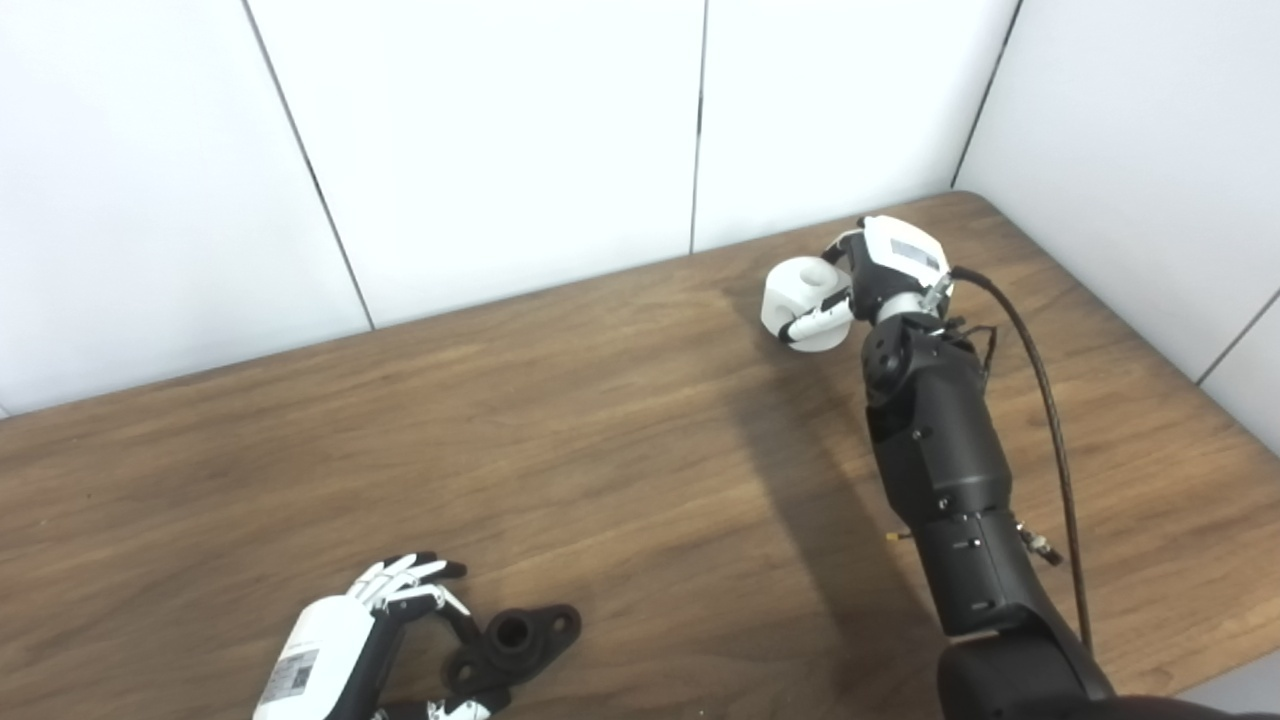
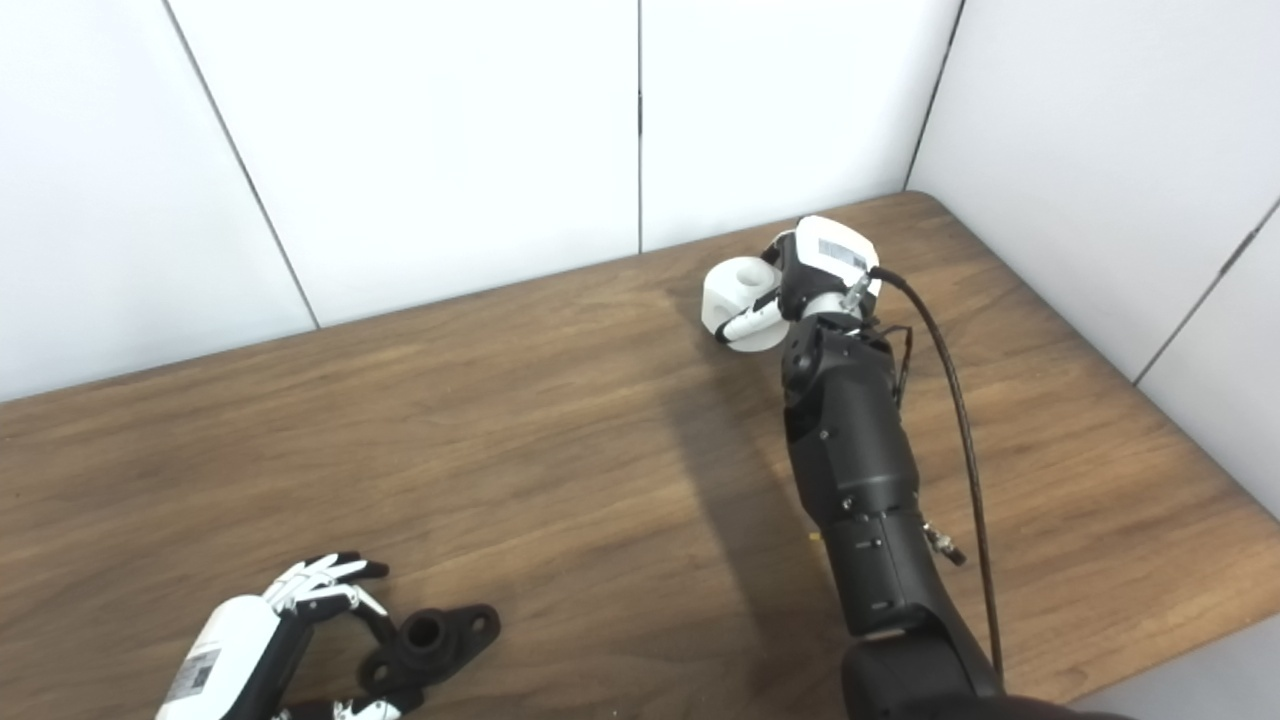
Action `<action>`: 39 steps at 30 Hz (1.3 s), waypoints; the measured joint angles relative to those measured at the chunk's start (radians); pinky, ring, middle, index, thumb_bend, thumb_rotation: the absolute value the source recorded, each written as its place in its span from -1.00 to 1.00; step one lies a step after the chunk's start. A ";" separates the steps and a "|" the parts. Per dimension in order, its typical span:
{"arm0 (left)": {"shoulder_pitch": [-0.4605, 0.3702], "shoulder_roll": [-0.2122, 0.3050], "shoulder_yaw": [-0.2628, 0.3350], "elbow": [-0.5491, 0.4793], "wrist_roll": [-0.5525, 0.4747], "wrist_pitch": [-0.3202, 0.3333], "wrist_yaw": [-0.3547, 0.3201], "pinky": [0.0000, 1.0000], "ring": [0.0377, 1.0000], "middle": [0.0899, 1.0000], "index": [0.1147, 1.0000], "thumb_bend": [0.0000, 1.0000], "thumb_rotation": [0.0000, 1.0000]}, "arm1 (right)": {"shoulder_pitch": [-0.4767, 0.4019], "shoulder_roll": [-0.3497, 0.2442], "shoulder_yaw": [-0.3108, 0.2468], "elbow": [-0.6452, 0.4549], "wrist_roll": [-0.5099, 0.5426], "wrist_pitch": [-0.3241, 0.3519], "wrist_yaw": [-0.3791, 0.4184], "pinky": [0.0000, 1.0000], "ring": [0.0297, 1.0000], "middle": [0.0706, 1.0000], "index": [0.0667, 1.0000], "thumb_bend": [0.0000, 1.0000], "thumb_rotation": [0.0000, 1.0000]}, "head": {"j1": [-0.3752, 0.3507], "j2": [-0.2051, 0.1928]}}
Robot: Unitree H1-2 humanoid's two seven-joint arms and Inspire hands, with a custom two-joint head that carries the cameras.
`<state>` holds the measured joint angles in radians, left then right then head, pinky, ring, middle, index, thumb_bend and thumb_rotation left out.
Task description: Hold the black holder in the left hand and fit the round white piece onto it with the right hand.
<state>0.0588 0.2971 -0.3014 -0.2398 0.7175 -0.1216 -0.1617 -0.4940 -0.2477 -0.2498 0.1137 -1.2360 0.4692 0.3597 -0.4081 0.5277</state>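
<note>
The black holder point(image 1: 518, 639), a flanged piece with a round socket and bolt holes, lies flat on the table near the front left. My left hand point(image 1: 385, 620) is open just left of it, fingers spread above its near end and thumb below; contact cannot be told. At the far right of the table my right hand point(image 1: 868, 280) is shut on the round white piece point(image 1: 797, 296), fingers wrapped round its side. Whether the piece rests on the table or hangs just above it cannot be told.
The wooden table point(image 1: 620, 440) ends at white wall panels behind and to the right. Its rounded far right corner point(image 1: 975, 200) lies close behind the right hand. A black cable point(image 1: 1050, 420) runs along the right forearm.
</note>
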 measured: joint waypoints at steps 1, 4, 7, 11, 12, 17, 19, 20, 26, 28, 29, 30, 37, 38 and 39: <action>0.000 0.000 0.000 0.000 0.000 0.000 0.000 0.81 0.76 0.57 -0.16 0.04 -0.90 | 0.000 -0.003 0.000 0.000 0.002 0.000 -0.005 0.87 1.00 0.93 0.28 0.52 -0.47 | 0.000 0.000; 0.000 0.000 0.000 0.000 0.000 -0.001 0.000 0.81 0.76 0.57 -0.16 0.04 -0.90 | 0.000 -0.007 0.001 0.000 0.011 0.000 -0.012 0.86 1.00 0.92 0.26 0.51 -0.48 | 0.000 0.000; 0.000 0.000 0.000 0.000 0.000 -0.001 0.000 0.81 0.76 0.58 -0.16 0.04 -0.90 | 0.000 -0.007 0.004 0.000 0.022 0.000 -0.026 0.85 1.00 0.90 0.20 0.48 -0.48 | 0.002 0.000; 0.000 0.000 0.000 0.000 0.000 -0.002 0.000 0.81 0.76 0.58 -0.16 0.04 -0.90 | 0.001 -0.007 0.015 0.000 0.041 0.000 -0.049 0.83 1.00 0.88 0.10 0.45 -0.50 | 0.000 0.000; 0.000 0.000 0.000 0.000 0.000 -0.002 0.000 0.81 0.76 0.58 -0.16 0.04 -0.90 | 0.001 -0.007 0.017 0.000 0.046 0.000 -0.052 0.83 1.00 0.88 0.08 0.45 -0.51 | 0.002 0.002; 0.000 0.000 0.000 0.000 0.000 -0.001 0.000 0.82 0.77 0.58 -0.16 0.04 -0.90 | 0.001 -0.010 0.019 0.000 0.056 0.000 -0.062 0.84 1.00 0.87 -0.04 0.17 -0.64 | 0.002 0.002; 0.000 0.000 -0.001 0.000 0.000 0.000 0.000 0.83 0.77 0.59 -0.16 0.04 -0.90 | 0.001 -0.012 0.019 0.000 0.057 0.000 -0.064 0.84 1.00 0.86 -0.08 0.07 -0.69 | 0.000 0.002; 0.000 0.000 -0.001 0.000 0.000 0.000 -0.001 0.83 0.77 0.59 -0.16 0.04 -0.90 | 0.001 -0.014 0.020 -0.001 0.057 0.000 -0.068 0.84 1.00 0.84 -0.09 0.06 -0.70 | 0.000 0.002; 0.000 0.000 -0.002 -0.001 0.000 0.002 -0.001 0.82 0.77 0.58 -0.16 0.04 -0.90 | 0.001 -0.019 0.022 -0.001 0.057 0.000 -0.071 0.81 1.00 0.78 -0.10 0.04 -0.71 | 0.002 0.003; 0.000 0.000 -0.002 -0.001 0.000 0.002 -0.001 0.82 0.76 0.58 -0.16 0.04 -0.90 | 0.001 -0.019 0.022 -0.001 0.059 0.000 -0.071 0.82 0.99 0.75 -0.10 0.04 -0.71 | 0.002 0.003; 0.000 0.000 -0.002 -0.002 0.000 0.002 -0.001 0.82 0.76 0.58 -0.16 0.04 -0.90 | 0.001 -0.019 0.022 -0.001 0.059 0.000 -0.071 0.82 0.99 0.75 -0.10 0.04 -0.71 | 0.002 0.003; 0.000 0.000 -0.002 -0.002 0.001 0.002 -0.001 0.82 0.76 0.58 -0.16 0.04 -0.90 | 0.001 -0.019 0.022 -0.001 0.060 0.000 -0.071 0.81 0.98 0.73 -0.10 0.04 -0.72 | 0.002 0.003; 0.000 0.000 -0.003 -0.002 0.001 0.002 0.000 0.82 0.76 0.58 -0.16 0.04 -0.90 | 0.004 -0.032 0.040 0.000 0.087 0.000 -0.075 0.83 0.93 0.67 -0.10 0.04 -0.73 | 0.005 0.005; 0.000 0.000 -0.003 -0.002 0.001 0.002 0.000 0.82 0.76 0.58 -0.16 0.04 -0.90 | 0.007 -0.039 0.047 -0.001 0.098 0.000 -0.081 0.84 0.92 0.67 -0.10 0.04 -0.73 | 0.005 0.005; 0.000 0.000 -0.003 -0.002 0.001 0.002 0.000 0.81 0.76 0.58 -0.16 0.04 -0.90 | 0.011 -0.045 0.053 -0.001 0.107 -0.001 -0.087 0.84 0.91 0.68 -0.10 0.04 -0.72 | 0.008 0.008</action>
<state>0.0590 0.2970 -0.3041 -0.2418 0.7184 -0.1198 -0.1619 -0.4829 -0.2927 -0.1971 0.1123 -1.1292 0.4687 0.2729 -0.4004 0.5353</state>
